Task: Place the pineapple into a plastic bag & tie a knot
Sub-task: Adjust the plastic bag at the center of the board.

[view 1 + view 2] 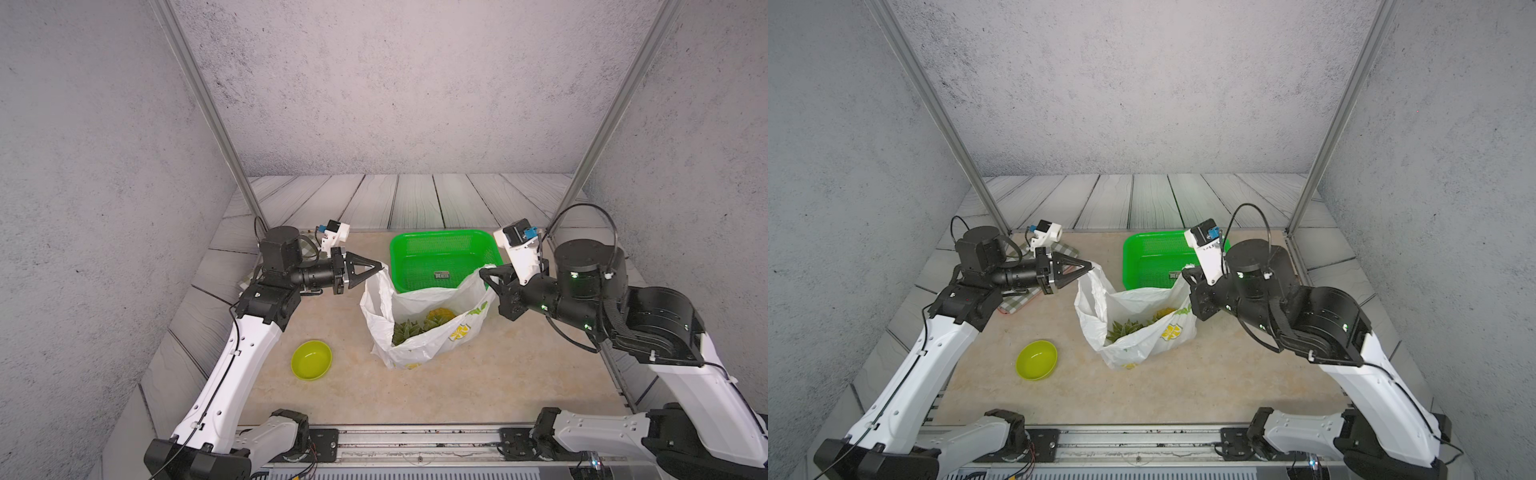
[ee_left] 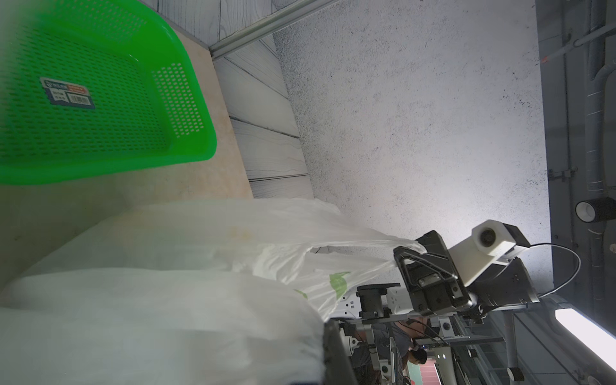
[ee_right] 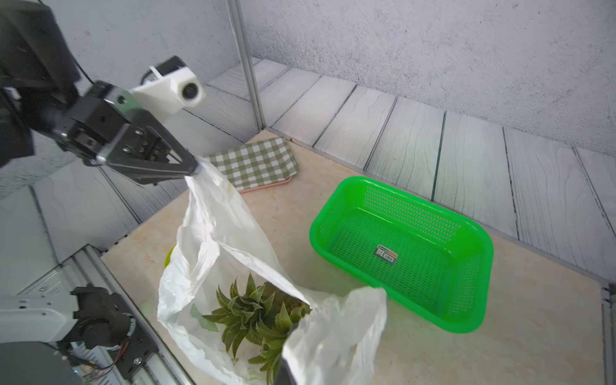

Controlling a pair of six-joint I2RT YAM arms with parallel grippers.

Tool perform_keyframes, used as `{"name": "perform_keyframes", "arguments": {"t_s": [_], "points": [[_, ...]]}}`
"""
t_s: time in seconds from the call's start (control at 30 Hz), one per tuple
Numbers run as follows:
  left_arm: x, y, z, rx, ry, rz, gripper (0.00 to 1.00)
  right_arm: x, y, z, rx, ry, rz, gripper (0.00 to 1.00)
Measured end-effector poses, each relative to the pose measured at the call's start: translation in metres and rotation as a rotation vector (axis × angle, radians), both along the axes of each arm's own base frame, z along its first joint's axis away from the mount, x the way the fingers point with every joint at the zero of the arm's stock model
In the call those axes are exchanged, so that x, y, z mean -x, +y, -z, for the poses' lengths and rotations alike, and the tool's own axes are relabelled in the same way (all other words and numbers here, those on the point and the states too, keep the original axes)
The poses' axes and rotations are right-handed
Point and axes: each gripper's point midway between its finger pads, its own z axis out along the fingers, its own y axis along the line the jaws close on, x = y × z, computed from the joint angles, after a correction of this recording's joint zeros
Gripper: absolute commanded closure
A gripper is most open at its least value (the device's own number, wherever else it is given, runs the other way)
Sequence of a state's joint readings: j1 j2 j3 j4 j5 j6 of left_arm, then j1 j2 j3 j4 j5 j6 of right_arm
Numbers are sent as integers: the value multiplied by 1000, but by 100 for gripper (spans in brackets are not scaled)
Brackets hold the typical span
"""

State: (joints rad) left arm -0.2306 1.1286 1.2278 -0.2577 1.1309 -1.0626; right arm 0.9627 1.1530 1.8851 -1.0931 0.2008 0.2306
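Now both arms hold the bag (image 1: pixel 415 349) up by its handles: the left gripper (image 1: pixel 379 267) is clamped on one loop, the right gripper (image 1: pixel 484 273) on the other, with the mouth stretched open between them. The pineapple (image 1: pixel 422 326) lies inside on the table (image 1: pixel 498 386), long axis across, crown toward the left arm. No knot is tied yet; the loops likely must cross above the fruit. The basket (image 1: pixel 440 235) stands just behind; the bowl (image 1: pixel 311 359) sits well clear, leaving the near side open.

Top views overhead, fwd-down; wrist cams share plastic bag (image 3: pixel 213 226).
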Motion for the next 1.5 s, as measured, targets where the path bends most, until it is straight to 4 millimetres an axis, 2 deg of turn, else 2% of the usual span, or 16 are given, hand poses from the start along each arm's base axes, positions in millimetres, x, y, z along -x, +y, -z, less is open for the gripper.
{"name": "perform_keyframes", "arguments": {"t_s": [0.13, 0.27, 0.5, 0.57, 0.63, 0.7, 0.8, 0.9, 1.0, 1.13, 1.23, 1.33, 1.43, 1.5], "points": [[-7, 5, -6, 4, -4, -22, 100, 5, 13, -12, -30, 32, -56, 98], [-7, 5, -10, 6, -7, -21, 100, 1, 22, 3, -11, 69, -60, 97], [-9, 5, 5, 2, 21, -18, 100, -12, 21, 83, 121, 162, 7, 93], [-11, 5, 12, -1, 33, -18, 100, -17, 22, 99, 144, 185, 23, 87], [-11, 5, 19, -4, 47, -18, 100, -20, 22, 106, 153, 193, 33, 76], [-12, 5, 24, -7, 59, -19, 100, -24, 23, 103, 144, 182, 37, 56], [-14, 5, 26, -4, 54, -19, 100, -31, 26, 90, 124, 160, 46, 39], [-16, 4, 22, 5, 34, -18, 100, -35, 28, 70, 101, 124, 46, 30], [-16, 4, 20, 13, 30, -14, 100, -33, 22, 49, 74, 88, 56, 28], [-17, 3, 17, 20, 22, -10, 100, -25, 1, 22, 34, 36, 84, 28], [-18, 3, 17, 22, 21, -8, 100, -12, -8, 5, -11, 20, 61, 33], [-18, 3, 17, 22, 22, -8, 100, 5, 6, -5, -72, 50, -55, 42], [-18, 3, 18, 22, 23, -8, 100, 22, 36, -13, -154, 115, -218, 43], [-18, 3, 18, 21, 23, -8, 100, 25, 62, -7, -180, 178, -300, 42]]}}
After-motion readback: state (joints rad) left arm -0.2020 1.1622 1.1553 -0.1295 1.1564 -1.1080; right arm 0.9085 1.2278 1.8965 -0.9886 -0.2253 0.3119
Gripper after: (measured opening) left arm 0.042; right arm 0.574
